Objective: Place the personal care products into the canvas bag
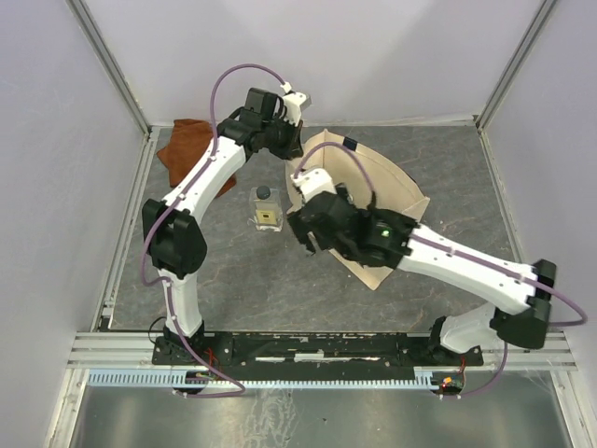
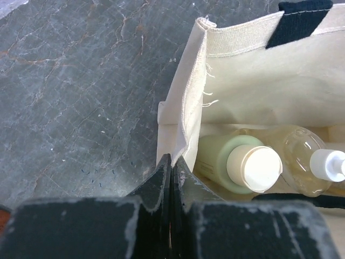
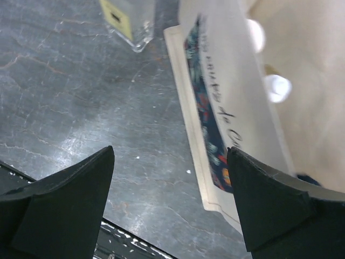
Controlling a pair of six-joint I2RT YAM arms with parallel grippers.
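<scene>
The canvas bag (image 1: 396,201) stands open at mid-table, and its floral panel (image 3: 207,124) with script faces my right gripper. My left gripper (image 2: 171,162) is shut on the bag's rim (image 2: 197,81) at the far left corner, also seen from above (image 1: 287,149). Inside the bag stand a pale green bottle (image 2: 215,159) with a white cap and an amber bottle (image 2: 299,154). The clear square bottle (image 1: 265,210) with a dark cap stands on the table left of the bag; its base shows in the right wrist view (image 3: 126,21). My right gripper (image 3: 170,152) hangs open and empty beside the bag's left wall (image 1: 300,233).
A rust-brown folded cloth (image 1: 191,149) lies at the back left, partly under the left arm. A dark strap (image 2: 299,19) crosses the bag's far rim. White walls close in the table, and a metal rail (image 1: 308,345) runs along the near edge.
</scene>
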